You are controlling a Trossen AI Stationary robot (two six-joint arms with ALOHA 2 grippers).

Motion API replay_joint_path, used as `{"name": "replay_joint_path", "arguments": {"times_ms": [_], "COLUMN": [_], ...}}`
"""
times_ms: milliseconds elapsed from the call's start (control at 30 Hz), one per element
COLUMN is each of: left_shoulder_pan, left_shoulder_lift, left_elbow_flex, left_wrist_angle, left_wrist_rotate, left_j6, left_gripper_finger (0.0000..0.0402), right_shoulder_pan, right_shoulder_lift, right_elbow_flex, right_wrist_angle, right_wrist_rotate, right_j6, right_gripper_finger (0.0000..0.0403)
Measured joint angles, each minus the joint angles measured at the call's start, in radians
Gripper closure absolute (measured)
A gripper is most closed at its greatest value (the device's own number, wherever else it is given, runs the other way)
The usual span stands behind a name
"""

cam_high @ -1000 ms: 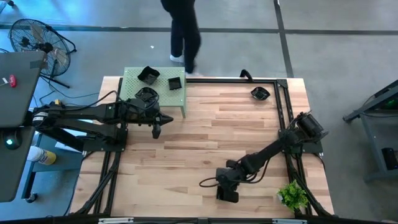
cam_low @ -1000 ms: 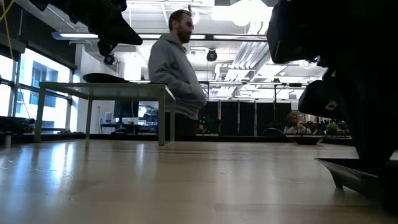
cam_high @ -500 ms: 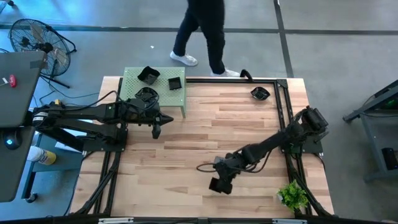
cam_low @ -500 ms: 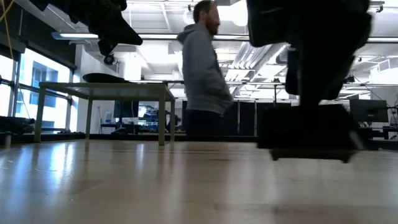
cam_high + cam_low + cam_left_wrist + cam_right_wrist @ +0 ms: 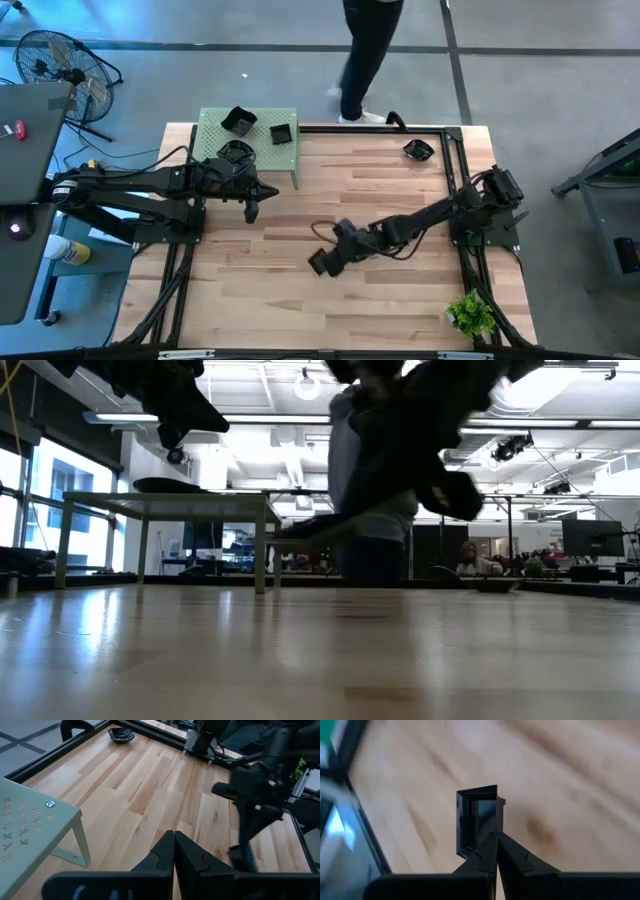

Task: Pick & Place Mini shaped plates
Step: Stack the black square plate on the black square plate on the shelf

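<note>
From above, we see the right gripper [image 5: 322, 262] near the table's [image 5: 400, 210] middle, pinched on a square black plate [image 5: 318, 263]. The left gripper [image 5: 251, 208] hovers beside the green stand [image 5: 290, 155], fingers together, empty. Three plates [image 5: 239, 121] sit on the stand, another [image 5: 418, 150] lies far right.

Our right wrist view shows the fingers [image 5: 485, 852] clamping the square plate's [image 5: 477, 817] rim.

Our left wrist view shows its fingers [image 5: 167, 852] pressed shut.

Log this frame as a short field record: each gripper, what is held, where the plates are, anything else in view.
right gripper: shut on square black plate, raised over mid table
left gripper: shut, empty, beside the green stand
on stand: three black plates
on table: one black plate, far right corner
other: plant near right corner; person beyond the table
</note>
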Motion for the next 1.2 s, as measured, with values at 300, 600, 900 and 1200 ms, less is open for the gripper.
{"name": "replay_joint_path", "arguments": {"times_ms": [300, 600, 900, 1200], "left_shoulder_pan": [0.0, 0.0, 0.0, 0.0], "left_shoulder_lift": [0.0, 0.0, 0.005, 0.011], "left_elbow_flex": [0.0, 0.001, 0.001, 0.001], "left_wrist_angle": [0.0, -0.032, -0.083, -0.083], "left_wrist_rotate": [-0.008, -0.01, -0.012, -0.008], "left_j6": [0.0, 0.0, 0.0, -0.004], "left_gripper_finger": [0.0401, 0.0401, 0.0401, 0.0401], "right_shoulder_pan": [-0.172, -0.25, -0.258, -0.28], "right_shoulder_lift": [0.038, 0.171, 0.211, 0.167], "right_elbow_flex": [0.0, 0.0, 0.0, 0.0], "right_wrist_angle": [0.132, 0.303, 0.335, 0.306], "right_wrist_rotate": [0.164, 0.106, 0.06, -0.083], "right_j6": [0.051, 0.152, 0.167, 0.023], "right_gripper_finger": [0.0401, 0.0402, 0.039, 0.0318]}}
